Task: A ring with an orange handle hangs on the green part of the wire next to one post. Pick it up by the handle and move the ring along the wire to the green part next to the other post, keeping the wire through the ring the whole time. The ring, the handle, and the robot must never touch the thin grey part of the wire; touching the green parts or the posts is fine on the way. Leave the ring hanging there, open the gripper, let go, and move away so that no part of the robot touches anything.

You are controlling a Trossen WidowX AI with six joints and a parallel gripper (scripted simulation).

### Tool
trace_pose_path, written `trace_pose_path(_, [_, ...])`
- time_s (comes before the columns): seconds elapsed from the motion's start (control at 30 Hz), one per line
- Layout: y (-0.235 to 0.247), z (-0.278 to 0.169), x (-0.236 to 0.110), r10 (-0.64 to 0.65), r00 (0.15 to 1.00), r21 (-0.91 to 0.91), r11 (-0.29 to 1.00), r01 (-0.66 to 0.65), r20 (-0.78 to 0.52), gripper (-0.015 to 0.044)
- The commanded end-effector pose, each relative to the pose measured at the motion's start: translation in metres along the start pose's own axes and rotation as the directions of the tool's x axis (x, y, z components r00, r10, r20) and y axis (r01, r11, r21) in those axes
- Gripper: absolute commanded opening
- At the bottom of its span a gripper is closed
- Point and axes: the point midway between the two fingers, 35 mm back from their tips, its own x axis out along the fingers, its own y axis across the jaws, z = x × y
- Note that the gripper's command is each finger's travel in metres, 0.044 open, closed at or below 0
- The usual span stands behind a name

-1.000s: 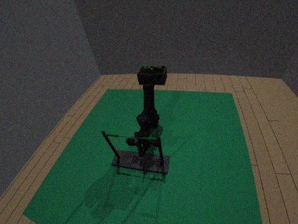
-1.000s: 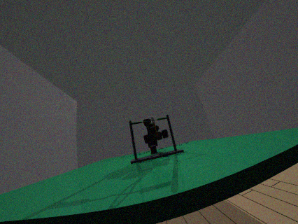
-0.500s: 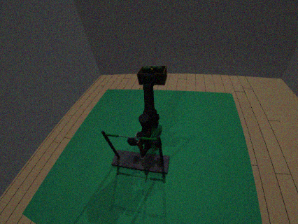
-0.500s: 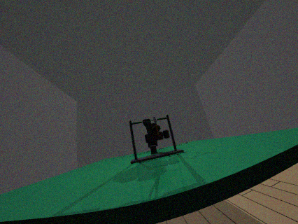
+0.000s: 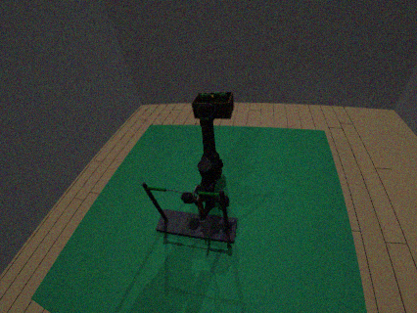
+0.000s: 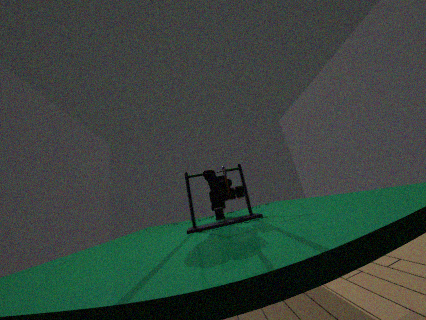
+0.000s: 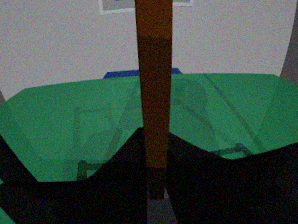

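The wire frame stands on a dark baseplate with a left post and a right post. A green wire part sits by the left post and another green wire part by the right post. My gripper is shut on the orange handle, which stands upright in the wrist view. A dark round shape, part of my gripper, sits at the wire near the middle, a little towards the right post. It is too dark to tell whether it touches the wire.
The frame stands on a green mat over a wooden floor. The arm's base is behind the frame.
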Motion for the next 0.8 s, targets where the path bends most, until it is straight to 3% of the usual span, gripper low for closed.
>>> trace_pose_path(0.0, [0.004, 0.003, 0.001, 0.001, 1.000, -0.005, 1.000, -0.001, 0.007, -0.0150])
trace_pose_path(0.33, [0.012, 0.003, 0.000, 0.003, 1.000, -0.006, 1.000, -0.003, -0.003, -0.0150])
trace_pose_path(0.77, [0.020, 0.000, -0.014, 0.008, 0.991, 0.000, 1.000, -0.008, -0.130, -0.0150])
